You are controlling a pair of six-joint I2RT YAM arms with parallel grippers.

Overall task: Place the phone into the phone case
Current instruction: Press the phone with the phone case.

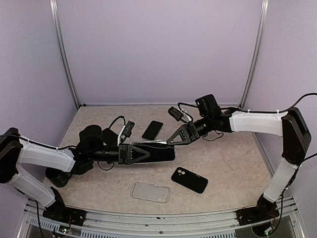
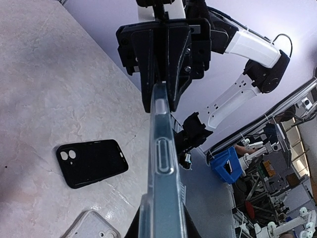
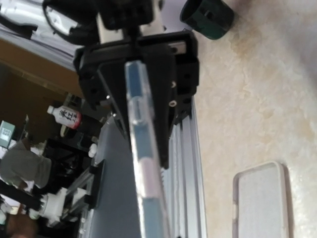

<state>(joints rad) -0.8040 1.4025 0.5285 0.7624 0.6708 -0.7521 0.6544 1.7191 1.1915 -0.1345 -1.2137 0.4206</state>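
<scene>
A dark phone sits inside a clear phone case and hangs above the middle of the table between both arms. My left gripper is shut on its left end. My right gripper is shut on its right end. The left wrist view shows the case's clear edge running up from my left gripper to the right gripper. In the right wrist view the same clear edge runs up into the left gripper.
A second black phone lies flat at the back of the table. On the table in front of the arms lie a black case with a camera cutout and an empty clear case. Enclosure walls stand on three sides.
</scene>
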